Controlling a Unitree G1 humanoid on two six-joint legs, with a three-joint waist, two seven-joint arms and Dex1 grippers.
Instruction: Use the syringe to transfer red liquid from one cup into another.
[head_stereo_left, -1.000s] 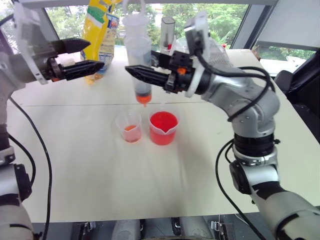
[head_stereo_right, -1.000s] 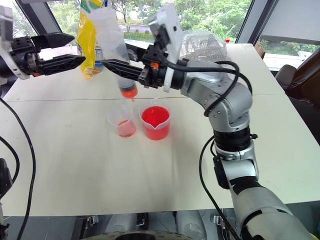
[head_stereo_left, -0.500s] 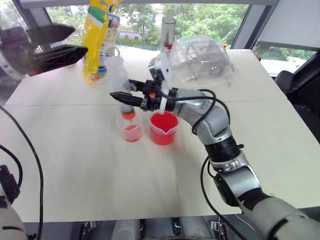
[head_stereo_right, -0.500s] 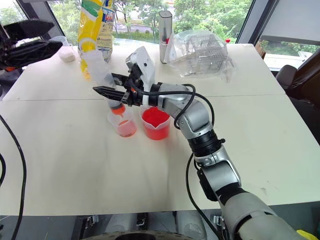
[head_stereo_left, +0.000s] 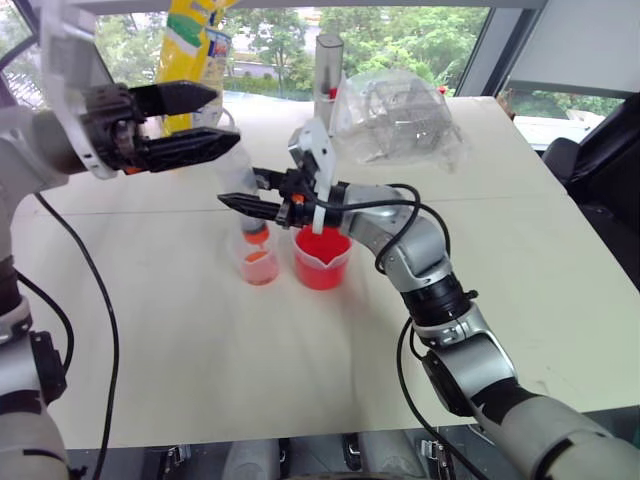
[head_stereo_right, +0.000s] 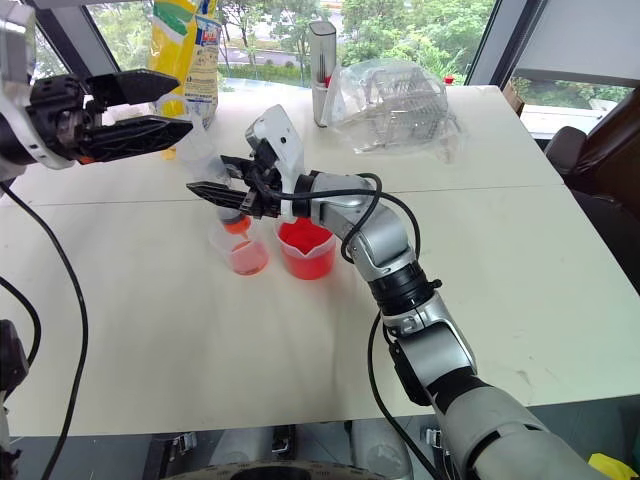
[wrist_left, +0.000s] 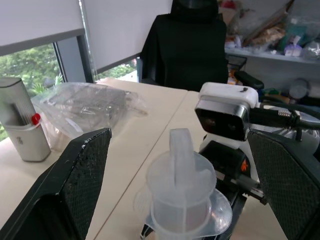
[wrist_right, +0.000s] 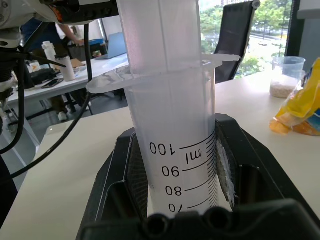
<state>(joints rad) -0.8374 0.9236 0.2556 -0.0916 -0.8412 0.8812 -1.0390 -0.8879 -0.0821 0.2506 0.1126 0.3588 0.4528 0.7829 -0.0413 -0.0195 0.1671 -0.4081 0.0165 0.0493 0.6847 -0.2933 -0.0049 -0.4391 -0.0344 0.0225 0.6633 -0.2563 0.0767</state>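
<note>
My right gripper (head_stereo_left: 238, 203) is shut on the barrel of the clear syringe (head_stereo_left: 243, 190), which stands nearly upright, tilted a little. The syringe's orange tip (head_stereo_left: 256, 232) hangs just over the smaller clear cup (head_stereo_left: 260, 264), which holds a little red liquid (head_stereo_left: 259, 258). Right beside that cup stands the wider spouted beaker (head_stereo_left: 322, 262), well filled with red liquid (head_stereo_left: 323, 245). My left gripper (head_stereo_left: 226, 118) is open at the syringe's upper end. In the left wrist view the plunger top (wrist_left: 180, 146) rises between its two fingers (wrist_left: 82, 170), apart from both.
At the table's far side stand a yellow bag (head_stereo_left: 195, 50), a tall grey cylinder (head_stereo_left: 328, 62) and a crumpled clear plastic bag over a wire rack (head_stereo_left: 395, 115). A clear cup of whitish powder (wrist_right: 286, 76) stands beside the yellow bag. A black chair (wrist_left: 192, 40) stands beyond the table.
My right gripper has lowered the syringe until its tip hangs over the smaller cup. My left gripper has moved right, up to the plunger, and is still open.
</note>
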